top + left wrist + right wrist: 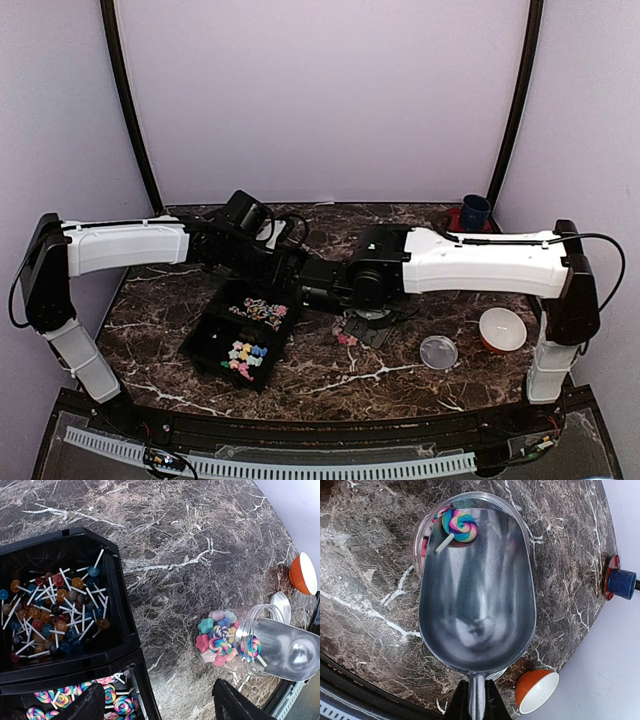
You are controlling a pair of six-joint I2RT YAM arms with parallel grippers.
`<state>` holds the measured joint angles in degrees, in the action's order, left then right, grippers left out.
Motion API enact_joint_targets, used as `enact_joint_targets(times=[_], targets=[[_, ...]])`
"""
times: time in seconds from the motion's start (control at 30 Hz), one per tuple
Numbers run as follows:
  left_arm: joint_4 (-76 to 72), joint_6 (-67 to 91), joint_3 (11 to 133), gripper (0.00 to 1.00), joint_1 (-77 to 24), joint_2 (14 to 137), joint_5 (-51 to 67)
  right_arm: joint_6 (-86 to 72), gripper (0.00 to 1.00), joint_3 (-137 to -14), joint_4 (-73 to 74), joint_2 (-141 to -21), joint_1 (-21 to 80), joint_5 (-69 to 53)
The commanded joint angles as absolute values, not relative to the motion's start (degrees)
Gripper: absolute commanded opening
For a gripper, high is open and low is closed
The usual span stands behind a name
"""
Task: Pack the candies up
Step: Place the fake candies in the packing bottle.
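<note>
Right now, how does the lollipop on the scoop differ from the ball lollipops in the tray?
The lollipop on the scoop is a flat multicoloured swirl; the ball lollipops are round and single-coloured. It lies alone at the scoop's tip; they are heaped in the tray. Both have white sticks.

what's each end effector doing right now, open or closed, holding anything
left end effector: open, holding nothing
right end effector: closed on the handle of the metal scoop
</note>
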<state>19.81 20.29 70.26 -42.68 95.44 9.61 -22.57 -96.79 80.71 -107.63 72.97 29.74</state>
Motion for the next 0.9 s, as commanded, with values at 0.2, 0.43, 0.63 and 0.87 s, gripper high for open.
enact_joint_targets(times=[0.2, 0.43, 0.63, 0.87], targets=[[18.13, 21.56, 68.05, 0.77, -42.98, 92.5, 10.51, -22.75, 0.0, -95.73, 81.3, -107.6, 71.28, 26.13], [17.36, 22.18, 66.62, 0.77, -42.98, 92.42, 11.13, -19.84, 0.0, -99.32, 81.22, -110.63, 69.34, 22.14], [16.39, 22.98, 64.77, 0.77, -42.99, 91.93, 12.07, -17.45, 0.0, -102.57, 81.22, -114.36, 68.3, 18.39], [15.03, 23.42, 63.01, 0.75, -42.98, 91.09, 12.46, -16.4, 0.0, -103.81, 81.13, -116.82, 67.47, 19.08]])
